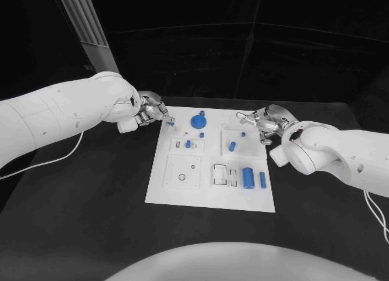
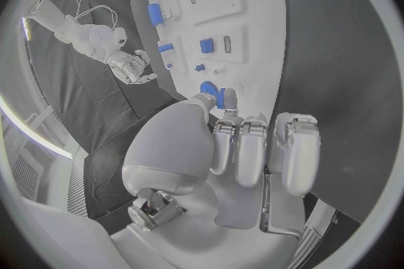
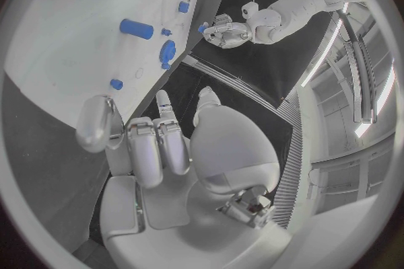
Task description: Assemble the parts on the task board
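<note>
blue parts [image 1: 248, 175] in task board [image 1: 210, 199] recesses, perhaps loosely seated

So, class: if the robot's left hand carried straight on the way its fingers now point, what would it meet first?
Most likely the round blue part at the far end of the task board. The left hand points across that far corner, and its wrist view shows the part just beyond the fingertips. Height is unclear, so it might pass above.

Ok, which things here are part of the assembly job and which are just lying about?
Part of the job:
board
blue disc
blue cylinder
blue bar
blue peg
left hand
right hand

Just lying about:
cable
pole
table
</note>
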You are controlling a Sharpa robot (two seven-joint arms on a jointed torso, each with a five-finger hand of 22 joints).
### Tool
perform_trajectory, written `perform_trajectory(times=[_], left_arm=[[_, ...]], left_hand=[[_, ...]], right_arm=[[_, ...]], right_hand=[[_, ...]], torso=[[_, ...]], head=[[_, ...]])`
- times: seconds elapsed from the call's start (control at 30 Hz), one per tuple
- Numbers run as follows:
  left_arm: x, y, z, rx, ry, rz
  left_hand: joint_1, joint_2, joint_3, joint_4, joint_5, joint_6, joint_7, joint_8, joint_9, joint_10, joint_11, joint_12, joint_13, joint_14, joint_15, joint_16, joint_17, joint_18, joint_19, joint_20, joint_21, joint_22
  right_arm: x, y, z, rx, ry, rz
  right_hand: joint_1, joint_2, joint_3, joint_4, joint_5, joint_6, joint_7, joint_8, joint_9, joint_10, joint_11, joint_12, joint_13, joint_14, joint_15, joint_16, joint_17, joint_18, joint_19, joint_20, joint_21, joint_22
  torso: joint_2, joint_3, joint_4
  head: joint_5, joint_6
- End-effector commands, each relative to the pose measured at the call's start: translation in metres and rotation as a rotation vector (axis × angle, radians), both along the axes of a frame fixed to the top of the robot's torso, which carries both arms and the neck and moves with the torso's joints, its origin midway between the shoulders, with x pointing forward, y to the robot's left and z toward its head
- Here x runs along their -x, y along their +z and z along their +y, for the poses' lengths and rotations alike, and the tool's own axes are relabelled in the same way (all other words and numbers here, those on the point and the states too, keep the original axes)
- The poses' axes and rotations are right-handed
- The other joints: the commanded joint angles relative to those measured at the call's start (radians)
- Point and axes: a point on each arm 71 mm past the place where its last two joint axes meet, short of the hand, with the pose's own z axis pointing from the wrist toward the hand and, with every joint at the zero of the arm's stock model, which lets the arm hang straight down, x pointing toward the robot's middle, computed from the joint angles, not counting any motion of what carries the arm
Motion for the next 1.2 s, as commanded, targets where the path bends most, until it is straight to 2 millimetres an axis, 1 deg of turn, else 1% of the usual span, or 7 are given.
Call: perform_trajectory(times=[0.03, 0.23, 0.53, 0.63, 0.83, 1.03, 1.2], left_arm=[[0.008, 0.0, -0.001, 0.017, 0.027, 0.04], [0.02, -0.003, -0.004, -0.011, 0.043, 0.059], [0.033, -0.007, -0.012, -0.066, 0.055, 0.076], [0.036, -0.009, -0.013, -0.102, 0.057, 0.08], [0.038, -0.012, -0.013, -0.147, 0.071, 0.082], [0.039, -0.016, -0.015, -0.177, 0.069, 0.078], [0.039, -0.017, -0.017, -0.187, 0.061, 0.052]], left_hand=[[0.008, -0.015, 0.004, -0.004, 0.004, 0.006, -0.005, 0.008, 0.004, 0.1, -0.002, 0.002, 0.263, 0.106, -0.009, 0.003, 0.263, -0.007, 0.105, -0.003, 0.004, 0.263], [0.014, -0.019, 0.005, -0.005, 0.004, 0.006, -0.006, 0.009, 0.005, 0.1, -0.002, 0.002, 0.263, 0.106, -0.01, 0.003, 0.263, -0.007, 0.105, -0.004, 0.004, 0.263], [0.025, -0.01, 0.019, -0.002, 0.009, 0.005, -0.006, 0.012, 0.007, 0.1, -0.003, 0.002, 0.263, 0.106, -0.011, 0.003, 0.263, -0.007, 0.105, -0.006, 0.004, 0.263], [0.03, -0.01, 0.025, -0.002, 0.017, 0.007, -0.006, 0.014, 0.009, 0.1, -0.003, 0.002, 0.263, 0.106, -0.012, 0.003, 0.263, -0.007, 0.105, -0.007, 0.004, 0.263], [0.028, -0.011, 0.026, 0.0, 0.019, 0.008, -0.005, 0.015, 0.009, 0.1, -0.003, 0.002, 0.263, 0.106, -0.012, 0.003, 0.263, -0.007, 0.105, -0.007, 0.004, 0.263], [0.023, -0.009, 0.028, 0.004, 0.021, 0.008, -0.004, 0.015, 0.01, 0.1, -0.002, 0.002, 0.263, 0.106, -0.012, 0.003, 0.263, -0.007, 0.105, -0.008, 0.004, 0.263], [0.02, -0.007, 0.03, 0.005, 0.023, 0.008, -0.003, 0.015, 0.01, 0.1, -0.001, 0.002, 0.263, 0.106, -0.012, 0.003, 0.263, -0.007, 0.105, -0.008, 0.004, 0.263]], right_arm=[[-0.001, 0.002, 0.0, -0.001, -0.005, -0.022], [0.0, 0.003, -0.001, -0.002, -0.006, -0.026], [0.0, 0.003, -0.001, -0.003, -0.007, -0.031], [0.0, 0.003, -0.001, -0.003, -0.007, -0.032], [0.0, 0.003, -0.001, -0.004, -0.006, -0.033], [0.0, 0.003, -0.001, -0.004, -0.006, -0.033], [0.0, 0.003, -0.001, -0.004, -0.005, -0.033]], right_hand=[[0.009, -0.001, -0.006, 0.002, 0.006, -0.006, -0.003, 0.004, 0.001, 0.104, -0.001, 0.003, 0.263, 0.104, -0.005, 0.002, 0.263, 0.014, -0.004, -0.004, -0.003, 0.089], [0.009, -0.001, -0.006, 0.002, 0.006, -0.006, -0.003, 0.004, 0.001, 0.104, -0.001, 0.003, 0.263, 0.104, -0.005, 0.002, 0.263, 0.014, -0.004, -0.004, -0.003, 0.089], [0.01, 0.0, -0.006, 0.002, 0.006, -0.006, -0.003, 0.005, 0.001, 0.104, -0.001, 0.003, 0.263, 0.104, -0.005, 0.002, 0.263, 0.014, -0.004, -0.004, -0.004, 0.089], [0.01, 0.0, -0.006, 0.002, 0.006, -0.006, -0.003, 0.005, 0.001, 0.104, -0.001, 0.003, 0.263, 0.104, -0.005, 0.002, 0.263, 0.014, -0.004, -0.004, -0.004, 0.089], [0.01, 0.0, -0.006, 0.002, 0.006, -0.006, -0.003, 0.005, 0.001, 0.104, -0.001, 0.003, 0.263, 0.104, -0.005, 0.002, 0.263, 0.014, -0.004, -0.004, -0.004, 0.089], [0.01, 0.0, -0.006, 0.002, 0.006, -0.006, -0.003, 0.005, 0.001, 0.104, -0.001, 0.003, 0.263, 0.104, -0.005, 0.002, 0.263, 0.014, -0.004, -0.004, -0.004, 0.089], [0.01, 0.0, -0.006, 0.002, 0.006, -0.006, -0.003, 0.005, 0.001, 0.104, -0.001, 0.003, 0.263, 0.104, -0.005, 0.002, 0.263, 0.014, -0.004, -0.004, -0.004, 0.089]], torso=[[0.001, 0.0003, -0.002], [0.002, -0.0006, -0.0024], [0.002, 0.0001, -0.0031], [0.002, 0.0, -0.0032], [0.001, 0.0006, -0.003], [0.001, -0.0008, -0.0031], [0.002, -0.0007, -0.0034]], head=[[0.003, -0.001], [0.005, -0.003], [0.008, -0.005], [0.009, -0.006], [0.01, -0.008], [0.009, -0.009], [0.009, -0.01]])
